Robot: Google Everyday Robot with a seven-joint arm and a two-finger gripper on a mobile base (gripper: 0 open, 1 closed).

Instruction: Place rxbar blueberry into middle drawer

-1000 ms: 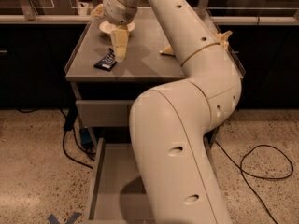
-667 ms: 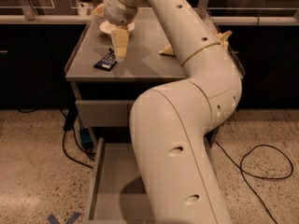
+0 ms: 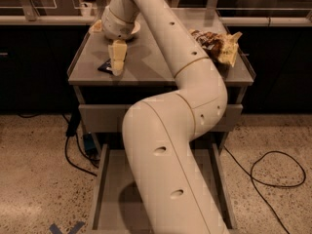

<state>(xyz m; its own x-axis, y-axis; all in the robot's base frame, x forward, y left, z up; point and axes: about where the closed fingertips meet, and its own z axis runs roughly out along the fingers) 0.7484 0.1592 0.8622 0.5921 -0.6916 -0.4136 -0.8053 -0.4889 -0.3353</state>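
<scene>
Lying flat near the left front edge of the table [image 3: 146, 65], in the upper left of the frame, the rxbar blueberry [image 3: 104, 66] shows only a dark corner. The end effector [image 3: 117, 71] points down at a slant and stands at the bar's right-hand end, touching it or nearly so. You cannot tell from this view whether the end effector is open or closed on the bar, so treat the grasp as unconfirmed. To do this step well, you should probably centre over the wrapper's narrow width, come down gently onto the thin, flat bar, and close firmly before lifting. Lift straight up first, because the bar sits close to the edge and could slide off. The open drawer [image 3: 111, 179], likely your target, lies at the bottom of the frame. The bowl [image 3: 135, 29] and the chip bag [image 3: 217, 45] lie clear of that path.
</scene>
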